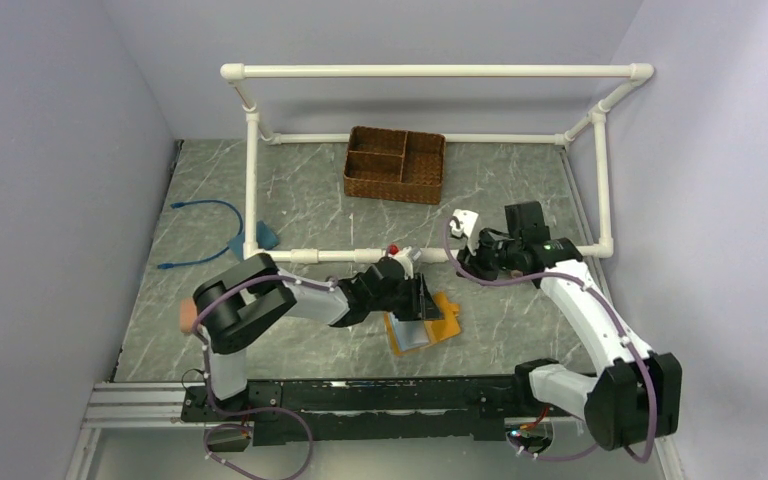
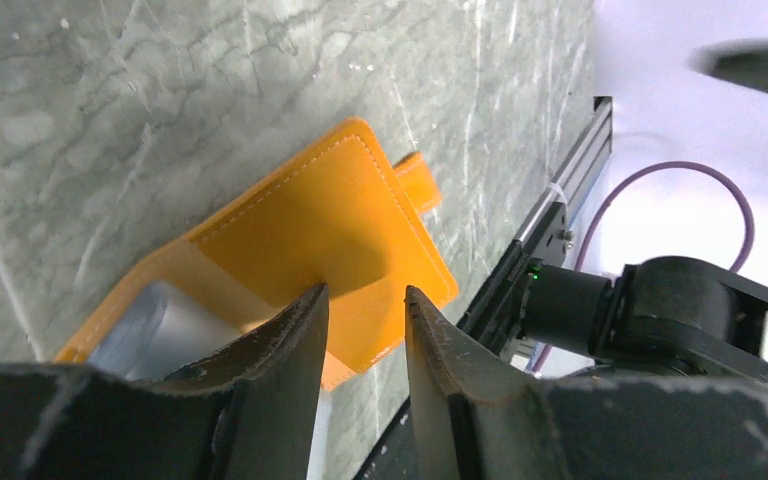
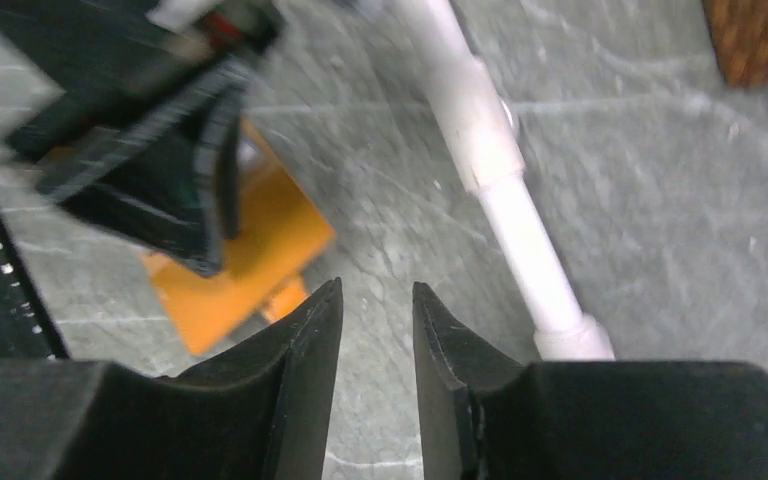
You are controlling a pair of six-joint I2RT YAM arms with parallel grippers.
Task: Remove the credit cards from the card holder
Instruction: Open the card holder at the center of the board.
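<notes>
One card holder, mustard-orange, lies opened flat on the bench near the front edge, between the two arm bases. Its snap tab sticks out from one side. A pale grey patch shows on its inner face; whether that is a card or slot lining cannot be told. The left tool hovers just over the holder, its jaws a narrow gap apart with nothing between them. The right tool hangs above bare bench just beside the holder, near the front bar of the white pipe frame, jaws likewise slightly apart and empty. Well behind, a brown wicker basket with compartments sits by the rear bar. A blue cable curls at the far left.
</notes>
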